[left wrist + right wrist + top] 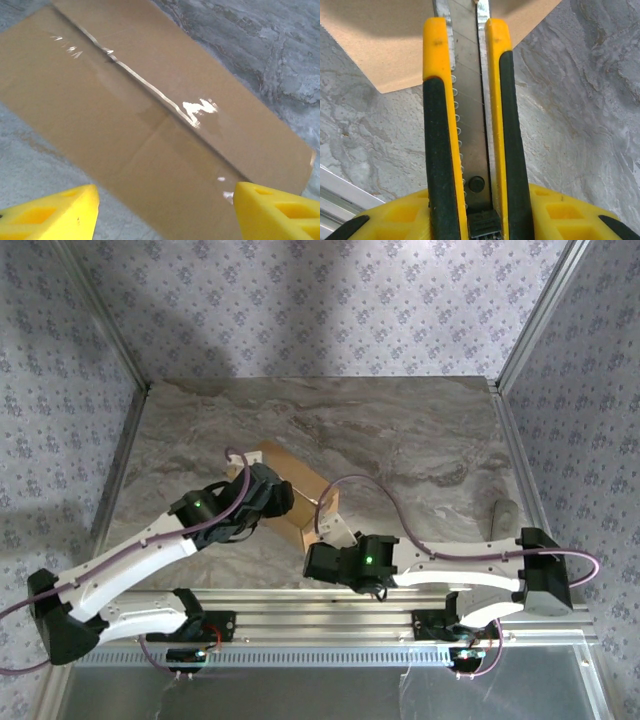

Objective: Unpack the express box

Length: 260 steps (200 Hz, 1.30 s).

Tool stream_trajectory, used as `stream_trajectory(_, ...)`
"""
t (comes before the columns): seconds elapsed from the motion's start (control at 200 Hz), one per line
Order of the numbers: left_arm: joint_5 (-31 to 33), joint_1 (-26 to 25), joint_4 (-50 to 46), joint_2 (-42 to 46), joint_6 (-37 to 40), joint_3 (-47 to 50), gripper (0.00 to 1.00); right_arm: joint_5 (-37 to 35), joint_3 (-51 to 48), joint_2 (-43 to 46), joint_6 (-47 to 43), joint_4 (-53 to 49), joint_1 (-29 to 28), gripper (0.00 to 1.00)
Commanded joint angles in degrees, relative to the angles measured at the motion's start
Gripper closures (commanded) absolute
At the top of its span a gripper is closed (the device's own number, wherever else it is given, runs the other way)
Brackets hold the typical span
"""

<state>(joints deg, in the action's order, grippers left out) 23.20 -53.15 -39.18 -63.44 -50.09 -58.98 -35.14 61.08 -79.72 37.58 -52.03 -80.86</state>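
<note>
Mid-bench (420, 430), slightly toward the near edge: express box (305, 485), flaps shut, taped seam (150, 87) facing up. Left gripper (165, 212) sits over the box top, fingers spread, grasping nothing. Right gripper (480, 220) is clenched on the utility knife (470, 125), whose blade points at a box corner; contact unclear, possibly just short.

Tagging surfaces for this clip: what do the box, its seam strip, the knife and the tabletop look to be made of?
Express box: matte brown cardboard, with fold creases visible.
Seam strip: clear glossy tape, catching bright glare.
Utility knife: yellow plastic-looking body, black grips that may be rubbery, dull grey metal blade.
Tabletop: grey and veined like marble; stone or laminate, can't tell.
</note>
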Motion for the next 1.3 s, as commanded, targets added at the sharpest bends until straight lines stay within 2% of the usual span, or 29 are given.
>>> stream_trajectory(0.0, 0.5, 0.3, 6.3, -0.5, 1.4, 2.3, 0.29, 2.2, 2.0, -1.6, -1.1, -1.4, -0.3, 1.0)
stream_trajectory(0.165, 0.8, 0.3, 11.0, -0.1, -2.1, 6.8, 0.29, 3.4, 2.3, -2.0, -1.1, -0.4, -0.4, 1.0)
stream_trajectory(0.365, 3.1, 0.3, 9.3, -1.2, -3.3, 7.0, 0.29, 5.1, 2.3, -1.2, -3.5, -0.1, -0.4, 1.0)
stream_trajectory(0.755, 5.9, 0.7, 6.3, -3.1, -3.5, 5.5, 0.29, 5.2, -0.2, 4.6, -2.0, -4.3, -0.8, 1.0)
stream_trajectory(1.094, 3.8, -0.4, 7.8, -2.8, -0.9, 3.2, 0.29, 2.6, -2.6, 10.9, 2.7, -7.1, -0.9, 1.0)
stream_trajectory(1.294, 1.0, -2.4, 6.8, -0.5, 1.4, -1.5, 0.24, 0.1, -2.0, 13.9, 4.2, -7.2, -0.6, 1.0)
